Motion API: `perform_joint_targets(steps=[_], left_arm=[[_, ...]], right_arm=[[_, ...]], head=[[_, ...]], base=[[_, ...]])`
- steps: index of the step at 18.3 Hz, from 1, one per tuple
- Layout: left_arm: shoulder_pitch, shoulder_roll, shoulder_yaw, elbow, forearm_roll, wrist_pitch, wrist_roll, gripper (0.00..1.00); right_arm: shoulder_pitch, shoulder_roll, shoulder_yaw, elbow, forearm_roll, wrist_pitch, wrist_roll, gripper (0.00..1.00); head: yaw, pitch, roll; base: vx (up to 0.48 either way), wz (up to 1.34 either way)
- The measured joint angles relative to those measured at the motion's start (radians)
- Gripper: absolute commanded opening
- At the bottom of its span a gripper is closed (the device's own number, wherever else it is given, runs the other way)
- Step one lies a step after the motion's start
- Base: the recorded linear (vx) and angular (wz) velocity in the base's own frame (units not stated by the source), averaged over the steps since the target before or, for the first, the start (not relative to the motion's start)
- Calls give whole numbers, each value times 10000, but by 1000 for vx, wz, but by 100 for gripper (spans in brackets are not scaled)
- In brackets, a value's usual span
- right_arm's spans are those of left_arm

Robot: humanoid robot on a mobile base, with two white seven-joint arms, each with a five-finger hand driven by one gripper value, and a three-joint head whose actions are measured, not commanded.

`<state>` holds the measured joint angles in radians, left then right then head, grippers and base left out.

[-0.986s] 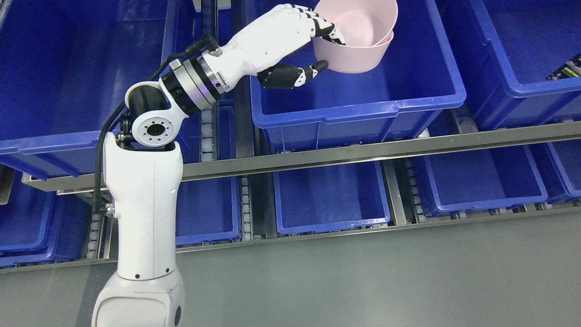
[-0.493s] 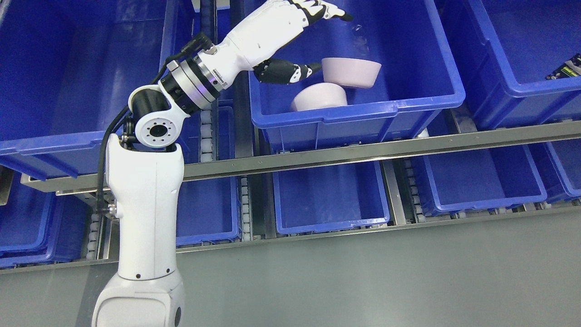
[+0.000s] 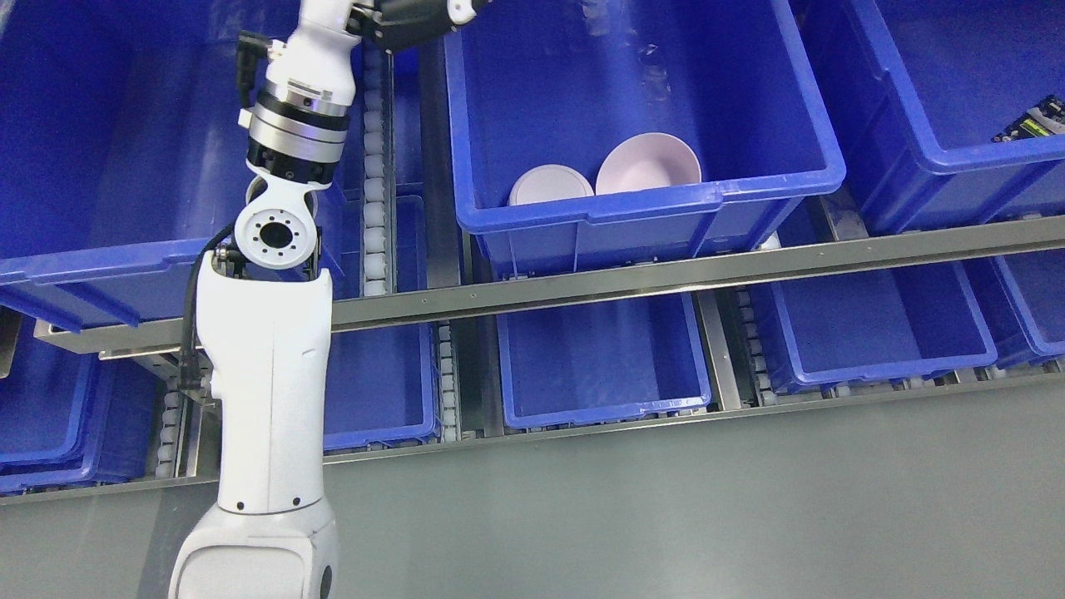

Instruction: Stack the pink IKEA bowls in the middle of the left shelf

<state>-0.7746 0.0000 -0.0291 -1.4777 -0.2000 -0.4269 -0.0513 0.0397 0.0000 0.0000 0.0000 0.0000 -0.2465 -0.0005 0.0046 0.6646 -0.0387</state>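
Head view: 2 pink bowls [image 3: 599, 173] lie in 1 blue bin [image 3: 649, 208]; left hand [image 3: 416, 15] fingers cropped, state unclear.

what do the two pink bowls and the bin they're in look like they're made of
Pink bowls: probably matte plastic, with an even pale colour and soft sheen. Blue bin: likely moulded plastic, slightly glossy, with a thick rolled rim and scuffed, reflective inner walls.

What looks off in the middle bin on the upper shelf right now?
The two pink bowls are not stacked. One bowl lies bottom-up against the front wall of the blue bin, and the other bowl leans tilted beside it on its right, its opening facing the camera. The left hand is up at the picture's top edge, off both bowls.
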Motion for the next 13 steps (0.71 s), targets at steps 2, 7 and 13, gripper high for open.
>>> perform_joint_targets(steps=[2,7,13], left_arm=[[217,0,-101,94,1040,533,856,99],[1047,0,-492,31,2262,1073,1373,100],[1929,0,-871,-166,2823,1185,1406,100]], right_arm=[[-1,0,0,0,0,0,0,100],[0,0,0,0,0,0,0,100],[2,0,0,0,0,0,1,100]], head=[[0,0,0],[0,0,0],[0,-1,0]], base=[[-30,0],[-83,-2],[-190,48]])
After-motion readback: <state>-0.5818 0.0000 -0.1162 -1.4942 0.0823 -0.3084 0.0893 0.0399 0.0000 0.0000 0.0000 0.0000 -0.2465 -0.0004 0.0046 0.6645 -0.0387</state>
